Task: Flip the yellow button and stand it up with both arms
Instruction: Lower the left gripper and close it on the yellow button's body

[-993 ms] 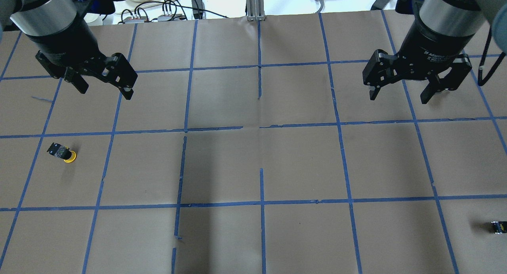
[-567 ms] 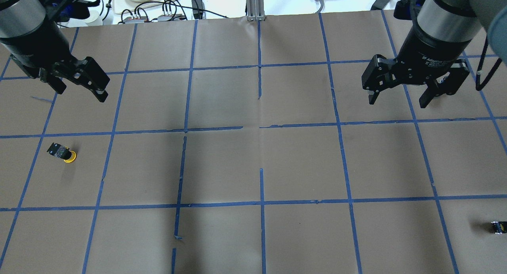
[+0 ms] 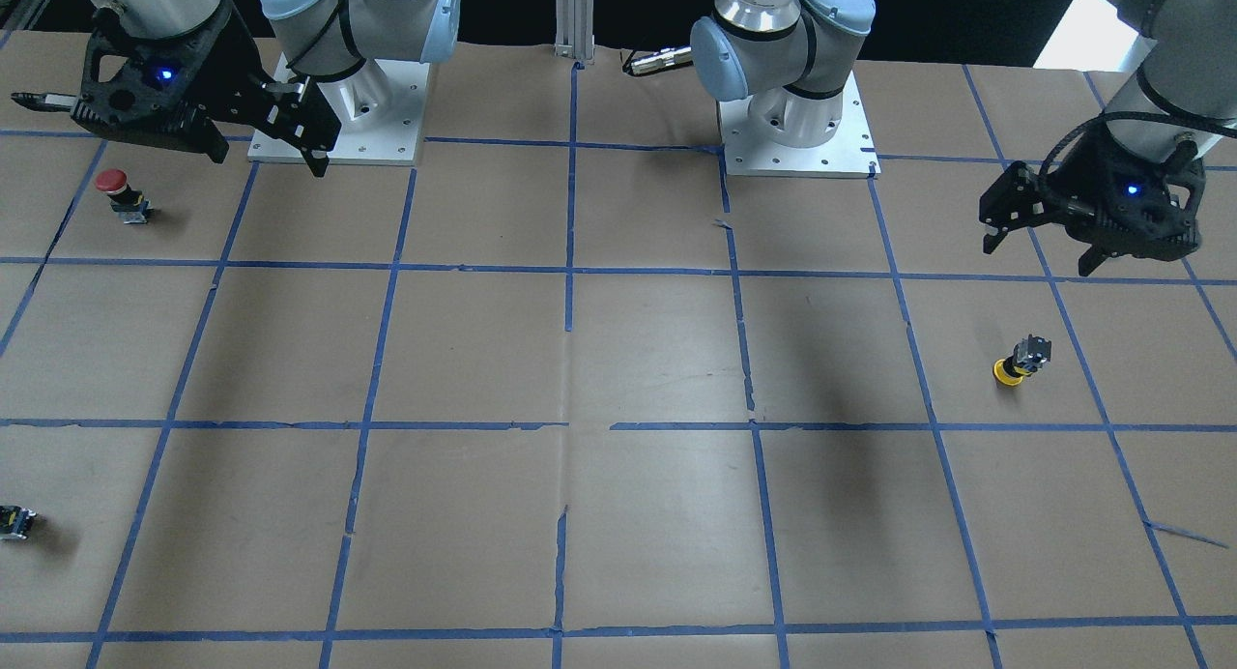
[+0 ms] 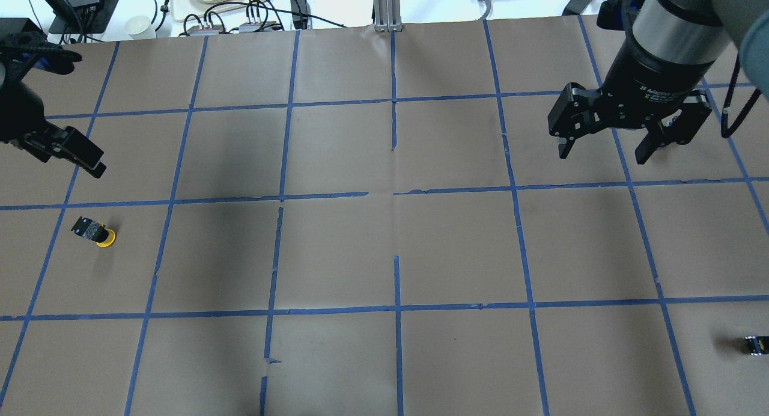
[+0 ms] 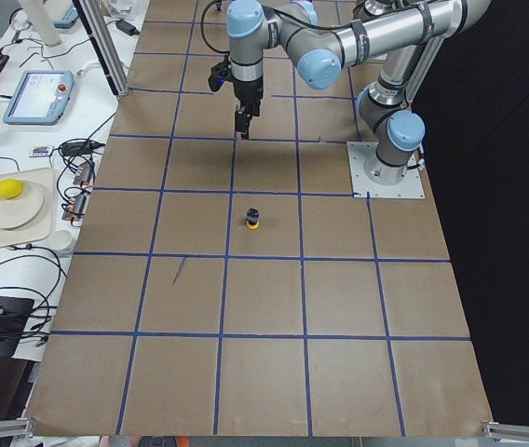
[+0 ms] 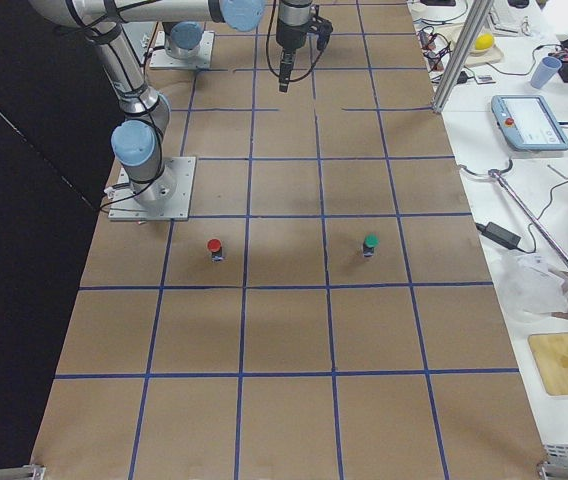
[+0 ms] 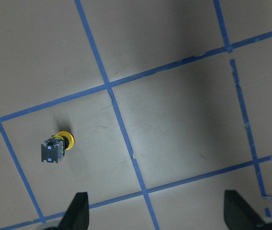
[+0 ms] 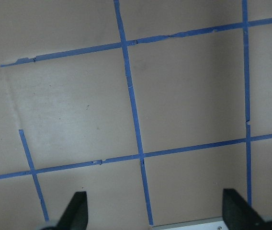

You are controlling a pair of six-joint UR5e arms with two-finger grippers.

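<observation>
The yellow button [image 4: 96, 232] rests on the brown paper at the table's left side, yellow cap down and blocky body tilted up; it also shows in the front view [image 3: 1020, 360] and in the left wrist view [image 7: 55, 147]. My left gripper [image 3: 1039, 253] is open and empty, well above the table and apart from the button. In the overhead view both of its fingers [image 4: 90, 163] show, at the left edge. My right gripper [image 4: 602, 156] is open and empty above the table's right side, far from the button; its wrist view [image 8: 157, 211] shows only paper and tape.
A red-capped button [image 3: 118, 193] stands near the right arm's base. A green-capped button [image 6: 369, 244] stands in the right side view. A small dark block [image 4: 756, 344] lies at the far right. Cables and boxes [image 4: 258, 13] lie beyond the paper's far edge.
My left gripper has moved left and closer to the yellow button, now partly out of the overhead view. My right gripper has barely shifted. The button has not moved.
</observation>
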